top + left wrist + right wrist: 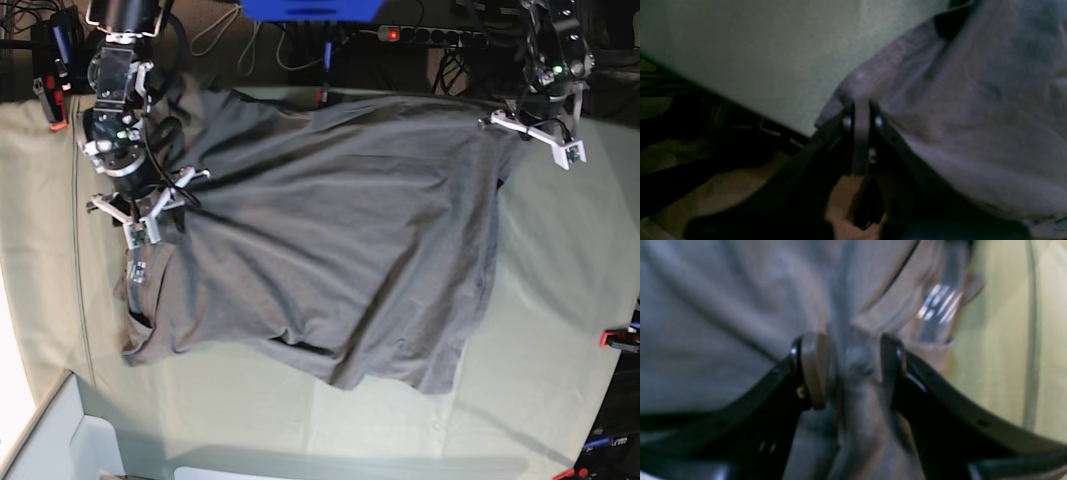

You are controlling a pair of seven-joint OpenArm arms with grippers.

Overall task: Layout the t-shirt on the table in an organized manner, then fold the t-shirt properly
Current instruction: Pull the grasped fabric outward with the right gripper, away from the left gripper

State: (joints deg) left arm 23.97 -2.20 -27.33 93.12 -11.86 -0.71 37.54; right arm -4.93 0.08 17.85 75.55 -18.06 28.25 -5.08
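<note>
The grey t-shirt (340,230) lies spread and creased over the middle of the table (560,330), which is covered in pale green cloth. My left gripper (503,121) is at the shirt's far right corner. In the left wrist view the left gripper (862,111) is shut on the edge of the t-shirt (973,100), beside bare table (773,60). My right gripper (150,200) is over the shirt's left side. Up close, the right gripper (853,370) has its jaws apart, with a bunched fold of the t-shirt (723,323) between them.
Red-orange clamps sit at the left edge (55,120) and the right edge (615,338) of the table. A white box (70,440) stands at the bottom left corner. Cables and a power strip (420,35) run along the back. The table's edge drops to the floor (740,190).
</note>
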